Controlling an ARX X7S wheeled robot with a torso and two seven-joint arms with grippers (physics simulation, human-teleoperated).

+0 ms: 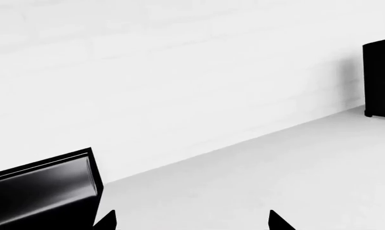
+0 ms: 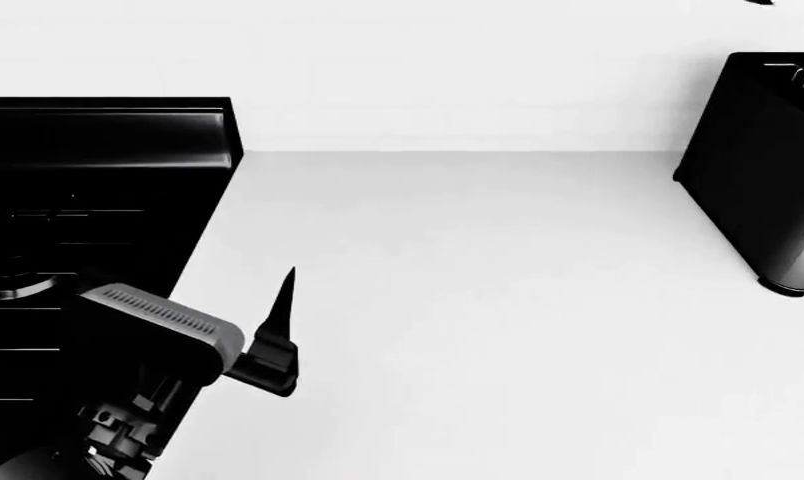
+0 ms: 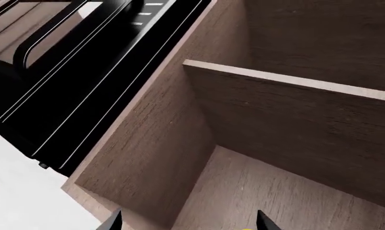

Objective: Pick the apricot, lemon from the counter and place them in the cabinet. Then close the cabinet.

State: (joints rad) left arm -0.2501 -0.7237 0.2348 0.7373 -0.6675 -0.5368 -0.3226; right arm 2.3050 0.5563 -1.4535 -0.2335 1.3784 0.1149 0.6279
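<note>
Reaching into the open cabinet (image 3: pixel 199 143), my right gripper (image 3: pixel 189 223) is showing only a yellow sliver, probably the lemon (image 3: pixel 247 229); I can't tell the grip. Risk: releasing early, it's rolling out. My left gripper (image 1: pixel 191 221), fingers spread empty, is hovering over the counter (image 2: pixel 509 300). No apricot showing.

White brick wall (image 1: pixel 179 72) at 12 o'clock; black stove (image 2: pixel 95 200) at 9; black appliance (image 2: pixel 769 170) at 2; bright even light.
</note>
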